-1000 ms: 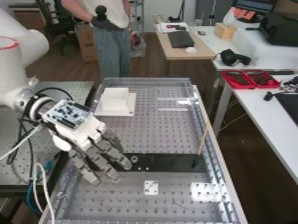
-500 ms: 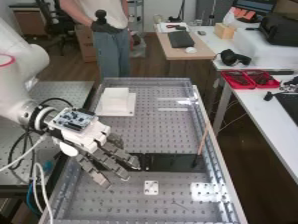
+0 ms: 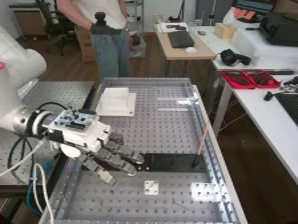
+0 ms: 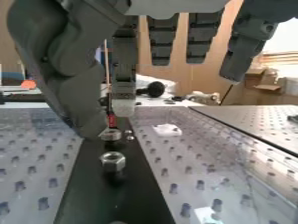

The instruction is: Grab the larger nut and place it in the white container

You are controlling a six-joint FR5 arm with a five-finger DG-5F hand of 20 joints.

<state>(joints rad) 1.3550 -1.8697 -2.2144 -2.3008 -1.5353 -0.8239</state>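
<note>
Over the black strip (image 3: pixel 174 162), the hand (image 3: pixel 110 152) is held low with its fingers extended, and they cover the place of the nuts. In the wrist view the hand (image 4: pixel 124 70) is open, its thumb to one side and straight fingers opposite. A hex nut (image 4: pixel 113 161) rests on the strip, and a second nut (image 4: pixel 111 134) lies close by the tips of the thumb and one finger. A much smaller piece (image 4: pixel 129 135) is beside the second nut. Behind the hand stands the white container (image 3: pixel 116 101) on the perforated bench.
A thin stick (image 3: pixel 203 140) leans up from the strip's far end. A small white plate (image 3: pixel 151 188) lies on the perforated surface (image 3: pixel 120 205), near the strip. The bench's raised rail (image 3: pixel 217 150) runs along its right side. A person stands beyond the bench.
The hand has moved lower over the strip, and its fingers now cover the nuts that showed beside them a second ago.
</note>
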